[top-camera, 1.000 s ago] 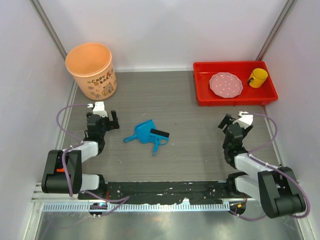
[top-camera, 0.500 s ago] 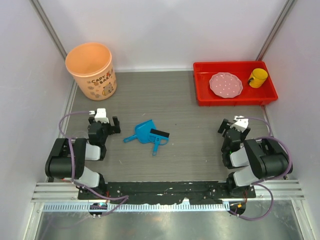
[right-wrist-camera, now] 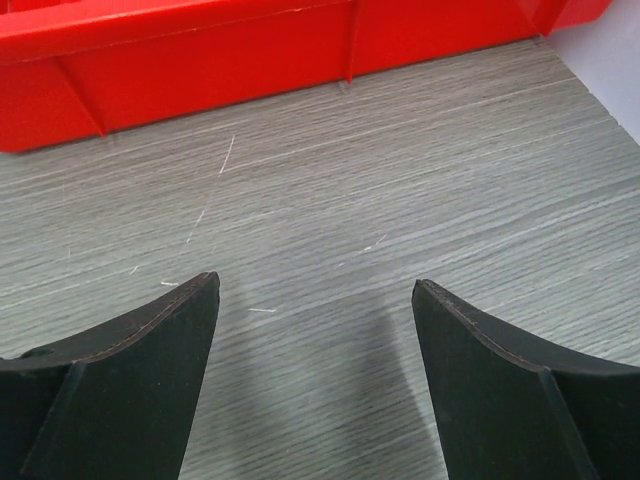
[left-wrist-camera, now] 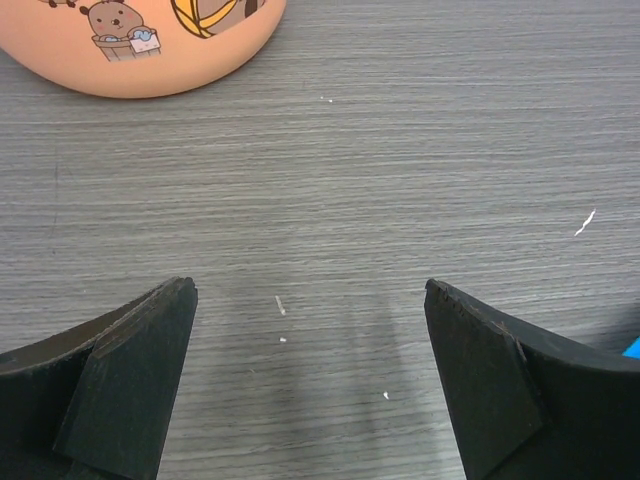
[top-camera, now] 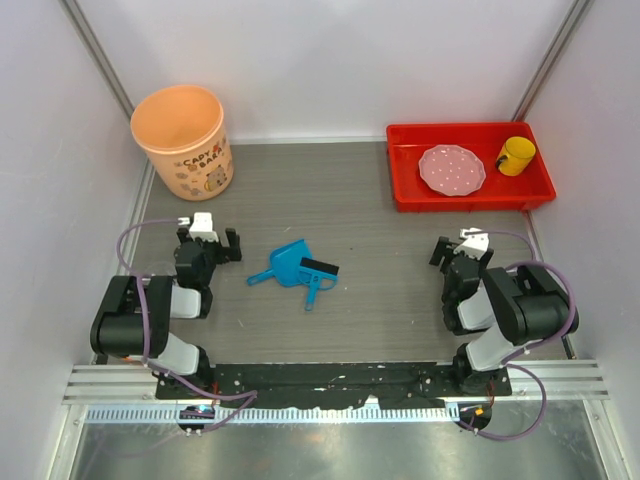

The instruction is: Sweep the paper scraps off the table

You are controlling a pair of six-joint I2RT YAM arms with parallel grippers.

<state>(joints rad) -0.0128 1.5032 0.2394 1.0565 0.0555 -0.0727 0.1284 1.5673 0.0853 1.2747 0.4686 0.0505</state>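
Grey wood-grain table (top-camera: 370,230) between white walls (top-camera: 330,60); left end effector (left-wrist-camera: 308,292) and right end effector (right-wrist-camera: 315,284) both spread.

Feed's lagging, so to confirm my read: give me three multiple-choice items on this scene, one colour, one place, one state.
1. The cup in the red tray is: A yellow, B green, C black.
2. The dustpan lies: A in that tray, B against the far wall, C on the table, near its middle.
3. The jaws of the left gripper are: A shut on something, B open and empty, C out of view.
Answers: 1 A, the top view shows it yellow; 2 C, it sits mid-surface; 3 B, bare table shows between them.
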